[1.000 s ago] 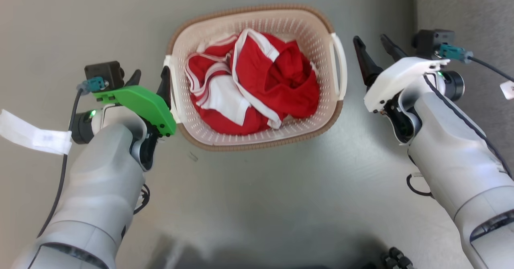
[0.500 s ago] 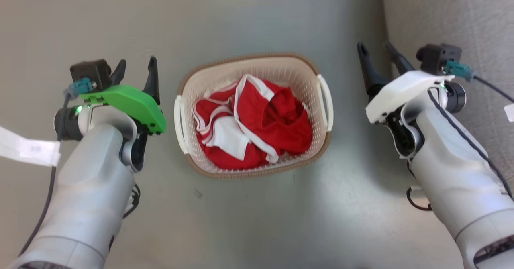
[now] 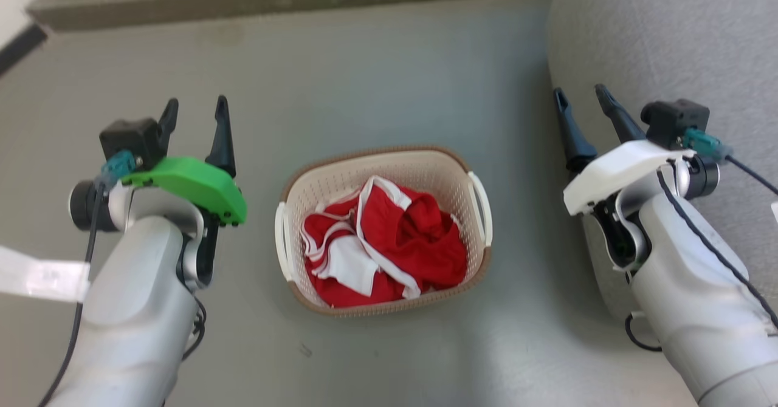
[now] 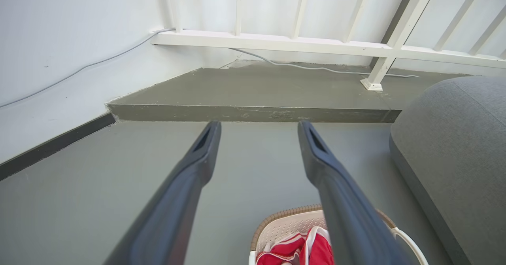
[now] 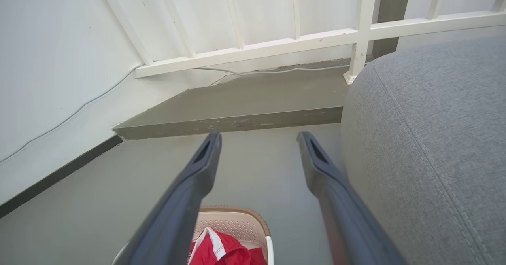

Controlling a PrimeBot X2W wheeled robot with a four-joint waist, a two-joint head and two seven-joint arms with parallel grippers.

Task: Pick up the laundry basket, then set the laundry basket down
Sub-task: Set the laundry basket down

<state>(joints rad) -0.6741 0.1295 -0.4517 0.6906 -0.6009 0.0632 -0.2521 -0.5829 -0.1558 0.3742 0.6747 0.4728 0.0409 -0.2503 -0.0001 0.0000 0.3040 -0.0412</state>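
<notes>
**Head and wrist views.** We see the laundry basket (image 3: 340, 182) standing upright on the grey floor (image 3: 389, 79), between the two hands and touched by neither. It is a small, rounded-rectangular tub of cream perforated plastic, edged with a brown woven-look rim (image 3: 377, 150). A white handle (image 3: 481, 206) sits on each of the two sides that face the hands. Crumpled red-and-white clothes (image 3: 389, 249) fill its lower half.

The left hand (image 3: 196, 104), under a green cover, hangs well to the basket's left. Its two dark fingers are spread wide and hold nothing. The right hand (image 3: 578, 92), under a white cover, is likewise wide and empty, near the edge of a grey fabric cushion (image 3: 668, 30).

In the left wrist view, the basket (image 4: 284, 227) lies low between the fingers of that hand (image 4: 259, 124). In the right wrist view, it (image 5: 233, 219) lies low between those of the right hand (image 5: 259, 135). Beyond it are a raised step (image 4: 253, 112) and a white railing (image 4: 316, 43).
</notes>
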